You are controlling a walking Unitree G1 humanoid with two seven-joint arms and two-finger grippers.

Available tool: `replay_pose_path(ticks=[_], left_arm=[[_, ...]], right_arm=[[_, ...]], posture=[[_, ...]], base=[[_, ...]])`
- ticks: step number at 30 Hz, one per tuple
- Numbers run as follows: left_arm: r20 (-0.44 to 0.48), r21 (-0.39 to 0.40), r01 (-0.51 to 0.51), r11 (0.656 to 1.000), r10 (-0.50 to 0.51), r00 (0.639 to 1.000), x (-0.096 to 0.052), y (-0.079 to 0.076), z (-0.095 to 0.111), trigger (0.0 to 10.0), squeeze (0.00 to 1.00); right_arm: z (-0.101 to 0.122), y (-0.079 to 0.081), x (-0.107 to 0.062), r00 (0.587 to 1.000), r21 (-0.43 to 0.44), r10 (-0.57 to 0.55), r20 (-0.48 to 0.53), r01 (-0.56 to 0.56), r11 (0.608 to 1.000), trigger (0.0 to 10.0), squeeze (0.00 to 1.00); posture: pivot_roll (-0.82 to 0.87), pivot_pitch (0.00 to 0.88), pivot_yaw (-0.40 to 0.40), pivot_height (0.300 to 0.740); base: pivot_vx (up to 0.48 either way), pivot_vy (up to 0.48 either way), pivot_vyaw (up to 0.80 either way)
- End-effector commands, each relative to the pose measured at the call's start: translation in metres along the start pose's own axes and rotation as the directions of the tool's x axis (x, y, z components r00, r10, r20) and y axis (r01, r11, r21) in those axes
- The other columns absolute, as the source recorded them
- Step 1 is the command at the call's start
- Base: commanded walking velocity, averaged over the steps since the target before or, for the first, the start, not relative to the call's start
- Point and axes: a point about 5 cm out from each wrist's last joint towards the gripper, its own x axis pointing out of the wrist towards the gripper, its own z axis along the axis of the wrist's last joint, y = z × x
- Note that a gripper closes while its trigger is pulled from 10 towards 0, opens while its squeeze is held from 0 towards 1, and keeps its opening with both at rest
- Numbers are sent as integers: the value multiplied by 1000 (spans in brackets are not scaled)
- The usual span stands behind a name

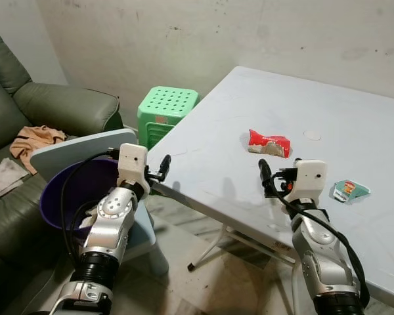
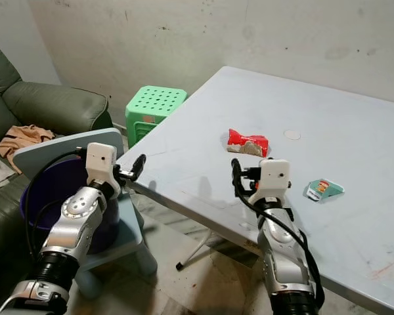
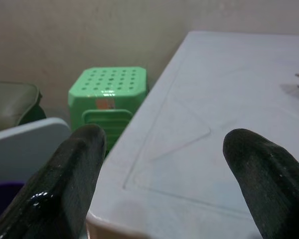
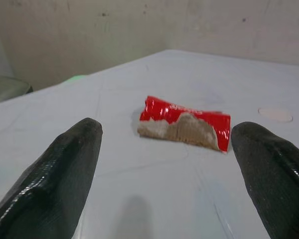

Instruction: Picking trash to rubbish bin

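- While I stand at its near edge, a pale blue-grey table (image 1: pixel 354 118) spreads ahead of me.
- A purple rubbish bin (image 1: pixel 56 190) on a grey-blue chair sits low on my left, beside a green sofa (image 1: pixel 26 105).
- My right gripper (image 4: pixel 172 164) hovers over the table, fingers spread apart, empty, aimed at the wrapper.
- My left gripper (image 3: pixel 162 174) is spread wide, empty, at the table's corner.
- A crumpled red wrapper (image 1: pixel 269 143) lies mid-table.
- A small teal packet (image 1: pixel 349 190) lies on the table to my right.
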Motion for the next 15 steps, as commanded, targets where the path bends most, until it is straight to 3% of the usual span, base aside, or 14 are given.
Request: replay_pose_path(ticks=[1, 15], left_arm=[[22, 6, 7, 1000, -7, 1000, 1, 2, 8, 10000, 0], [33, 21, 22, 1000, -23, 999, 1, -1, 11, 10000, 0]], right_arm=[[3, 1, 1, 1000, -8, 7, 6, -7, 1000, 10000, 0], [5, 0, 2, 1000, -8, 1, 13, -1, 1000, 10000, 0]], posture=[[30, 0, 4, 715], [31, 0, 4, 715]], base=[[300, 0, 0], [345, 0, 0]])
